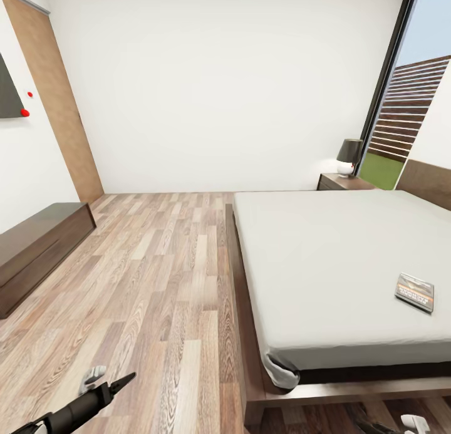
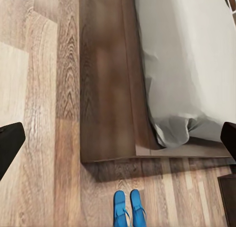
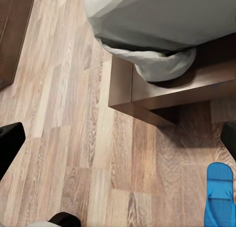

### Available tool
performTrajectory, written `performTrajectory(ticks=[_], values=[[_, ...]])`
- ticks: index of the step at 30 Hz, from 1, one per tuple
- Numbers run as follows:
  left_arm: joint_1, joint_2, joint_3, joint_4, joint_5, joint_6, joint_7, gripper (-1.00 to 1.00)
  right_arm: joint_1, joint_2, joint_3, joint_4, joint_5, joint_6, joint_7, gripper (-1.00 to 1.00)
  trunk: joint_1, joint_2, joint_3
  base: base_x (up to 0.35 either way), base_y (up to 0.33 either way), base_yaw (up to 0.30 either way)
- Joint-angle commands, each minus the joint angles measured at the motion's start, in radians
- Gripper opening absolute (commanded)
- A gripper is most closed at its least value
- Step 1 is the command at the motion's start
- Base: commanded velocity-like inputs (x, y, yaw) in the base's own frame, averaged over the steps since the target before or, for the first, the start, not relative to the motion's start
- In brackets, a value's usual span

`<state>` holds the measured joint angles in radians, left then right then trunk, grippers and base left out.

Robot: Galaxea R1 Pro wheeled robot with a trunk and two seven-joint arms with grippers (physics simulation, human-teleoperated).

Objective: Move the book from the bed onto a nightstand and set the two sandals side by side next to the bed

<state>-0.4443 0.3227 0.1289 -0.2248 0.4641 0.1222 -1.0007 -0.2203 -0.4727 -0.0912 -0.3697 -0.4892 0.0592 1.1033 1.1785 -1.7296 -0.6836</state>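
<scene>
My left tool point(image 2: 118, 138) and right tool point(image 3: 118, 138) both hang spread wide, empty. The blue sandals point(image 2: 129, 208) lie paired off the bed point(image 1: 326, 246) corner. At 2 o'clock, the book point(image 1: 414, 291) rests on the mattress; farther, the nightstand point(image 1: 341, 182).

Small dark paperback book with orange band point(image 1: 414, 292) lies flat on the pale grey bed point(image 1: 326, 258), right of frame — two bright blue flat sandals point(image 2: 129, 208) side by side on the wood floor, bottom centre.

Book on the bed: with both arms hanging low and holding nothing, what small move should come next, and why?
Probably roll the base forward along the bed toward the book. It lies near the mattress's right side, well ahead of both arms. The nightstand with the lamp waits at the far corner, and the sandals already lie side by side near the bed corner.
</scene>
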Motion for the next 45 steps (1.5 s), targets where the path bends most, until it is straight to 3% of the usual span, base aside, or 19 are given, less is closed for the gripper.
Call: performTrajectory(ticks=[1, 2, 4, 5, 6, 8, 11, 14, 18, 23, 25, 33, 45], values=[[-0.001, -0.004, 0.003, 0.000, 0.004, 0.010, -0.002, 1.00, -0.001, 0.010, -0.001, 0.002, -0.003, 0.005, 0.003, 1.00, 0.000, 0.000, -0.001, 0.000, 0.000, 0.000], [-0.001, -0.013, 0.003, 0.001, 0.004, 0.010, 0.006, 1.00, -0.001, 0.039, -0.001, 0.010, -0.002, -0.002, -0.002, 1.00, 0.000, 0.000, -0.001, 0.000, 0.000, 0.000], [-0.001, -0.039, 0.002, 0.001, 0.003, -0.001, 0.045, 1.00, -0.001, 0.121, 0.000, 0.041, 0.001, -0.048, -0.064, 1.00, 0.000, 0.000, -0.001, 0.000, 0.000, 0.000], [-0.001, -0.046, 0.002, 0.001, 0.002, -0.008, 0.060, 1.00, -0.001, 0.143, 0.001, 0.049, 0.002, -0.064, -0.090, 1.00, 0.000, 0.000, -0.001, 0.000, 0.000, 0.000], [-0.001, -0.061, 0.001, 0.001, 0.001, -0.026, 0.092, 1.00, -0.001, 0.186, 0.003, 0.063, 0.003, -0.092, -0.154, 1.00, 0.000, 0.000, -0.001, 0.000, 0.000, 0.000], [-0.001, -0.115, 0.001, 0.003, -0.011, -0.085, 0.184, 1.00, -0.001, 0.283, 0.020, 0.082, 0.021, -0.136, -0.344, 1.00, 0.000, 0.000, -0.001, 0.000, 0.000, 0.000], [-0.001, -0.153, 0.000, 0.031, -0.036, -0.108, 0.230, 1.00, -0.001, 0.317, 0.053, 0.088, 0.066, -0.147, -0.414, 1.00, 0.000, 0.000, -0.001, 0.000, 0.000, 0.000], [-0.001, -0.185, 0.000, 0.079, -0.071, -0.131, 0.260, 1.00, -0.001, 0.326, 0.065, 0.091, 0.087, -0.150, -0.434, 1.00, 0.000, 0.000, -0.001, 0.000, 0.000, 0.000], [-0.001, -0.226, 0.000, 0.161, -0.148, -0.235, 0.337, 1.00, -0.001, 0.332, 0.072, 0.093, 0.098, -0.152, -0.445, 1.00, 0.000, 0.000, -0.001, 0.000, 0.000, 0.000], [-0.001, -0.271, 0.000, 0.197, -0.200, -0.316, 0.387, 1.00, -0.001, 0.332, 0.067, 0.091, 0.101, -0.153, -0.447, 1.00, -0.019, 0.035, 0.015, 0.000, 0.000, 0.000], [-0.001, -0.284, 0.000, 0.202, -0.207, -0.327, 0.398, 1.00, -0.001, 0.332, 0.066, 0.091, 0.101, -0.153, -0.447, 1.00, -0.027, 0.049, 0.021, 0.000, 0.000, 0.000], [-0.001, -0.293, 0.000, 0.205, -0.212, -0.333, 0.420, 1.00, -0.001, 0.330, 0.064, 0.091, 0.099, -0.147, -0.445, 1.00, -0.058, 0.105, 0.046, 0.000, 0.000, 0.000], [0.001, -0.292, 0.000, 0.205, -0.213, -0.334, 0.425, 1.00, -0.001, 0.332, 0.069, 0.091, 0.100, -0.144, -0.444, 1.00, -0.058, 0.105, 0.047, 0.000, 0.000, -0.013]])
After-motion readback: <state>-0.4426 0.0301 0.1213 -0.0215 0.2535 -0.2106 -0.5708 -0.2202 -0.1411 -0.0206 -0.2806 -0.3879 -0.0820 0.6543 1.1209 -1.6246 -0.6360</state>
